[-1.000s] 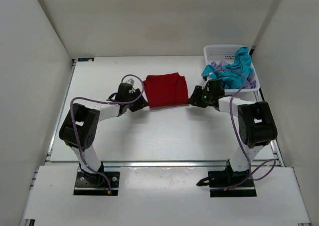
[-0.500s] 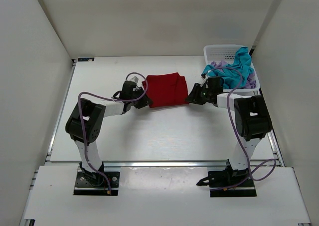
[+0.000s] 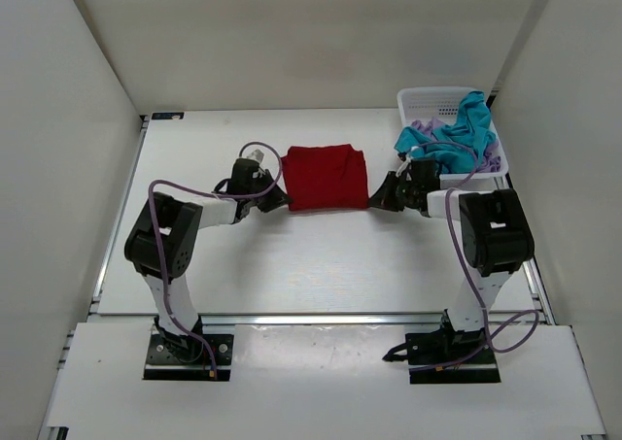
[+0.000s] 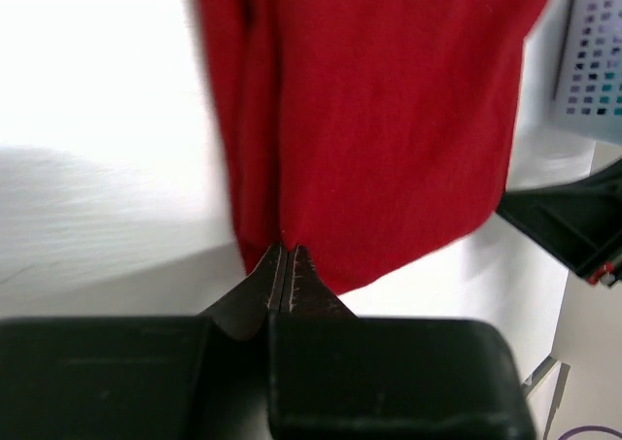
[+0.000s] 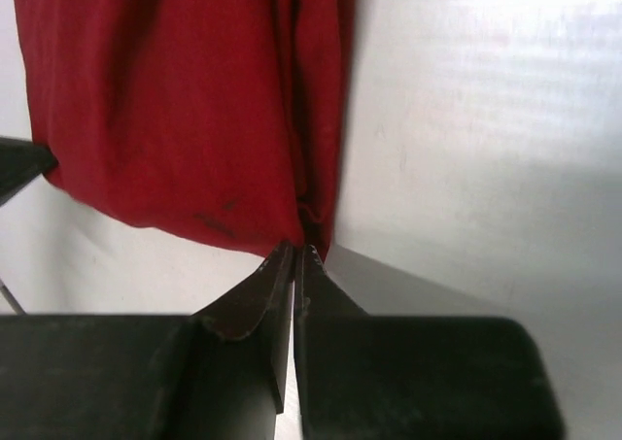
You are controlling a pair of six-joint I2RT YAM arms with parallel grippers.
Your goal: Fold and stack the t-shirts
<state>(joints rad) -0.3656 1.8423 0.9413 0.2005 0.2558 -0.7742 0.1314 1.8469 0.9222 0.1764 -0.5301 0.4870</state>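
The deep red t-shirt [image 3: 326,176] lies folded into a rough square in the middle of the table. My left gripper [image 3: 283,200] is at its near left corner, and in the left wrist view the fingertips [image 4: 285,253] are pressed together on the cloth's near edge [image 4: 369,119]. My right gripper [image 3: 379,199] is at the near right corner, its jaws [image 5: 297,252] shut on the folded edge of the red cloth [image 5: 175,100]. The teal-blue t-shirt [image 3: 462,129] and the pale lavender t-shirt [image 3: 421,129] lie crumpled in the basket.
The white mesh basket [image 3: 428,96] stands at the back right of the table, just behind my right arm; its wall [image 4: 593,51] shows in the left wrist view. White walls close in the table on three sides.
Both grippers have closed from partly open to shut on the red shirt's near corners. The shirt's near edge now lies flatter and wider between them.
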